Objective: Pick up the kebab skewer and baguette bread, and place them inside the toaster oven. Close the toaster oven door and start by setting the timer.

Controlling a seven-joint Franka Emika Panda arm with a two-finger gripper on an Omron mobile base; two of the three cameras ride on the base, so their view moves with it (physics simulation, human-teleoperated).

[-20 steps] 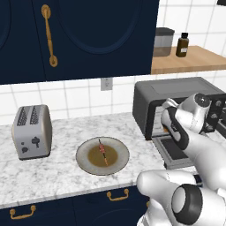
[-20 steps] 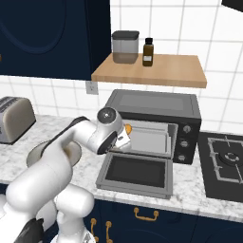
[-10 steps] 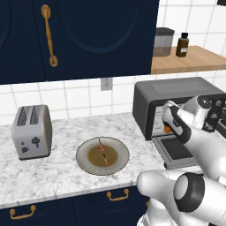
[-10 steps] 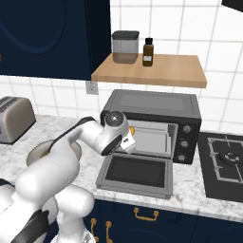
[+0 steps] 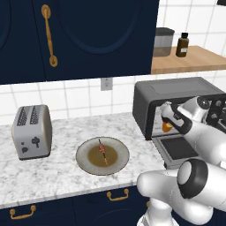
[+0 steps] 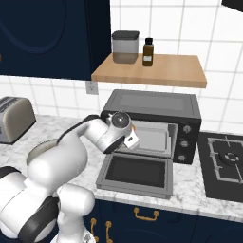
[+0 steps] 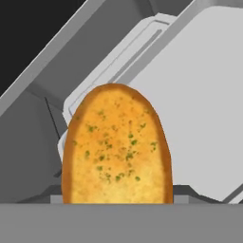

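Note:
The orange-golden baguette bread [image 7: 116,147] stands end-on right in front of the hand camera, held in my gripper [image 5: 167,123], which is shut on it. The loaf [image 5: 166,128] hangs at the mouth of the dark toaster oven [image 5: 176,91], above the toaster oven door [image 5: 177,148], which lies folded down flat. From the right, the gripper [image 6: 133,135] with the bread [image 6: 134,127] is at the left part of the oven [image 6: 152,105] opening, over the open door [image 6: 135,173]. The kebab skewer [image 5: 103,151] lies on the round plate [image 5: 83,151] on the counter.
A silver two-slot toaster [image 5: 32,131] stands at the counter's left. A light grey tray [image 7: 199,95] lies inside the oven behind the bread. A wooden shelf [image 6: 151,70] above the oven carries a jar and a brown bottle. A black stovetop [image 6: 227,163] is right of the oven.
My gripper has carried the baguette bread a little closer to the oven opening, above the open door. The skewer and plate have not moved.

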